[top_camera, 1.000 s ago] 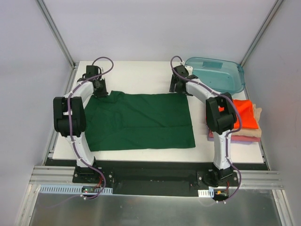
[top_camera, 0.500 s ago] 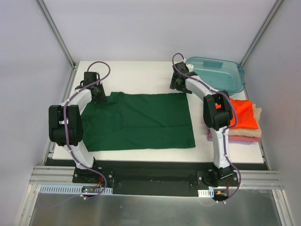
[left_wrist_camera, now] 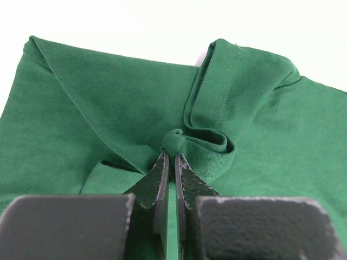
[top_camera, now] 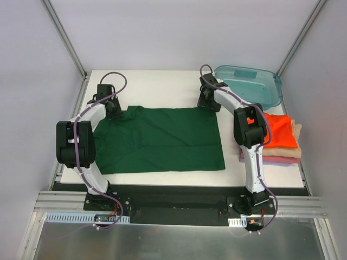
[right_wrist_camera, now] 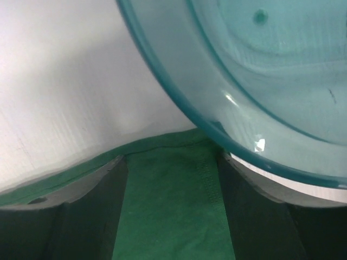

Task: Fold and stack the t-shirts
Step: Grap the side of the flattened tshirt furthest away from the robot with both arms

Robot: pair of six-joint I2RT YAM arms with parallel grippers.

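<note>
A large dark green t-shirt (top_camera: 162,138) lies spread flat on the white table. My left gripper (top_camera: 115,110) is at the shirt's far left corner. In the left wrist view it (left_wrist_camera: 169,155) is shut on a bunched fold of the green cloth (left_wrist_camera: 81,97). My right gripper (top_camera: 208,104) is at the far right corner. In the right wrist view it (right_wrist_camera: 172,160) is open, its fingers (right_wrist_camera: 97,206) down either side of the green hem (right_wrist_camera: 173,216). A folded stack lies at the right: orange (top_camera: 282,130) on top, then beige (top_camera: 287,153) and pink (top_camera: 244,156).
A translucent teal plastic tub (top_camera: 249,86) stands at the far right corner, just behind my right gripper; its rim (right_wrist_camera: 162,92) fills the upper right wrist view. The table's white edge (top_camera: 179,181) runs along the front.
My left arm has swung out left and is still at the shirt's far left corner. My right gripper has lowered slightly. The shirt has barely moved.
</note>
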